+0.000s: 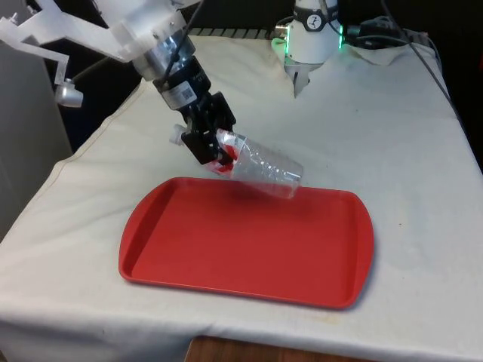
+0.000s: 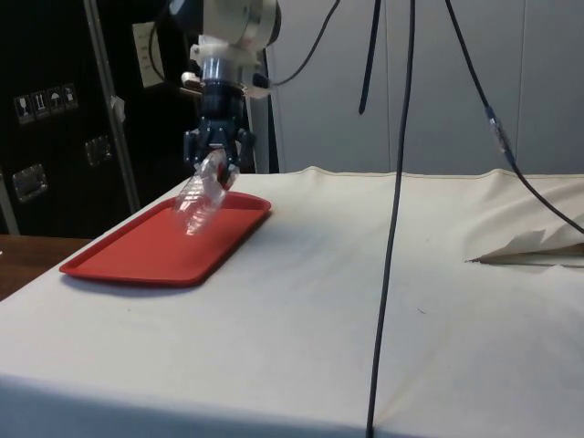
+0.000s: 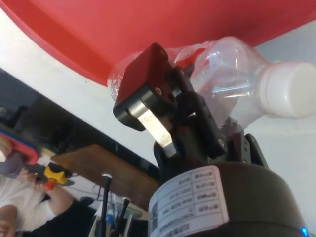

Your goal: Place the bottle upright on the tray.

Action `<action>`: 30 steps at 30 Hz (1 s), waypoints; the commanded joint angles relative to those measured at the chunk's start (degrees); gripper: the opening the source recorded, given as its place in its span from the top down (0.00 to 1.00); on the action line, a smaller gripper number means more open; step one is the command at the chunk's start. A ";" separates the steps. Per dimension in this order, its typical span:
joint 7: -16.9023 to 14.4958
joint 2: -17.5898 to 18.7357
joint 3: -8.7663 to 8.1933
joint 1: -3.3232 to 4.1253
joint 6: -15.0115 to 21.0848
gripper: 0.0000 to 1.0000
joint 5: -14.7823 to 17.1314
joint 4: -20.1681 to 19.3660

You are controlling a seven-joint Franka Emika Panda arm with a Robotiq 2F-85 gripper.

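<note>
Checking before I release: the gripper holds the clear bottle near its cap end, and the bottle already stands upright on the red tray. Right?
Not quite. The gripper does hold the clear bottle near its cap end, but the bottle is tilted steeply, base lowest, above the red tray's far edge, not upright. The side view shows the lean plainly.

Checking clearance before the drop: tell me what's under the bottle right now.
Under the tilted bottle, held by the claw near its cap end, lies the red tray's far edge. The bottle's base hangs over it; the tray patch directly beneath is empty.
</note>
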 commanded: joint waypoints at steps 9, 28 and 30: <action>2.86 1.09 0.40 0.63 2.46 0.86 -3.15 2.58; 8.65 1.43 0.00 0.23 2.52 0.86 -8.42 8.02; 9.22 1.43 -0.17 0.29 2.52 0.86 -8.88 8.48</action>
